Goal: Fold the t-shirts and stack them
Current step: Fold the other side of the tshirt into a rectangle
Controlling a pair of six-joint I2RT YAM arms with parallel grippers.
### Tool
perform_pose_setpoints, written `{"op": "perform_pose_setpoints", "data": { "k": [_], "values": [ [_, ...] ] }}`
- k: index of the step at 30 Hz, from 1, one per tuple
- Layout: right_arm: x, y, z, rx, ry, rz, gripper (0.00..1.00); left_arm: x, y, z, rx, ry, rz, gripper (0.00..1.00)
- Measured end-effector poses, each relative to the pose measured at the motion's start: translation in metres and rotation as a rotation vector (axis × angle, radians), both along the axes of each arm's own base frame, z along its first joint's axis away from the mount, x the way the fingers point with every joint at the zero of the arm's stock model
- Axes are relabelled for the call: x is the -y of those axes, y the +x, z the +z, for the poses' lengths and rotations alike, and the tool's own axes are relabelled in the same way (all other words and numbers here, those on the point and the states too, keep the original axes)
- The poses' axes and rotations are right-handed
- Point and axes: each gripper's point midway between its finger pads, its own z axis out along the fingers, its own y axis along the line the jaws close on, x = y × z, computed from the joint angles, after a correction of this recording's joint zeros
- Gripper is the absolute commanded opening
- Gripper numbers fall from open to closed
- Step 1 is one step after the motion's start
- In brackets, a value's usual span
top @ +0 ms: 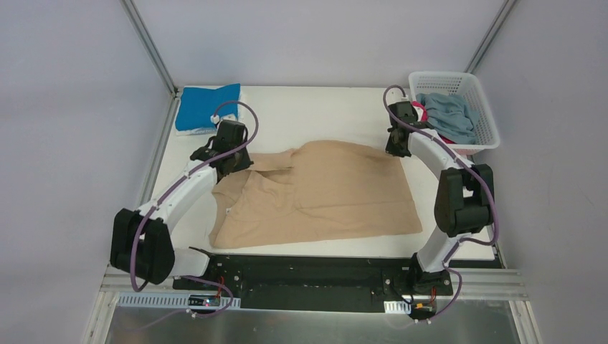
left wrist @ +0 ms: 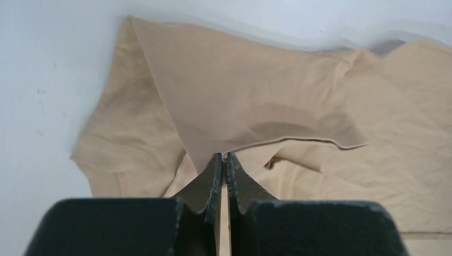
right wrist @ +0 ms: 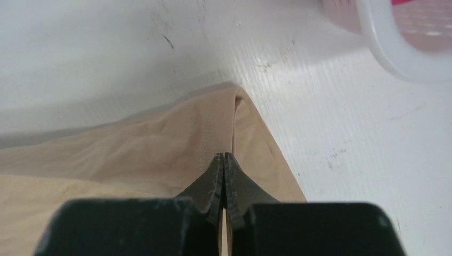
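Note:
The large tan t-shirt [top: 323, 193] lies spread across the middle of the table, its far edge partly folded toward the front. My left gripper [top: 231, 156] is shut on the shirt's far left part; in the left wrist view [left wrist: 224, 156] a taut fold of cloth [left wrist: 240, 96] runs out from the closed tips. My right gripper [top: 399, 147] is shut on the far right corner, and its hem [right wrist: 213, 133] leads to the closed tips [right wrist: 224, 156]. A bright blue t-shirt [top: 206, 107] lies folded at the back left. A grey-blue t-shirt [top: 450, 115] fills the basket, with magenta-pink cloth [top: 457, 148] under it.
The white lattice basket [top: 487, 122] stands at the back right, close beside my right gripper; its rim shows in the right wrist view [right wrist: 389, 53]. Bare white table [top: 323, 111] lies behind the tan shirt. Frame posts stand at both back corners.

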Motion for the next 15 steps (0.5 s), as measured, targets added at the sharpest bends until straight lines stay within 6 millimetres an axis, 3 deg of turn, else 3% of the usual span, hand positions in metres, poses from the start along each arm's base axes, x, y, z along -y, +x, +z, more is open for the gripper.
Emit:
{"op": "perform_pose_setpoints", "data": {
  "k": [9, 15],
  "values": [
    [0.009, -0.030, 0.025, 0.060, 0.000, -0.032, 0.00, -0.003, -0.046, 0.032, 0.102, -0.073, 0.035, 0.00],
    [0.020, -0.041, 0.031, 0.068, -0.040, -0.063, 0.00, -0.008, -0.065, 0.039, 0.112, -0.120, 0.074, 0.00]
  ]
}}
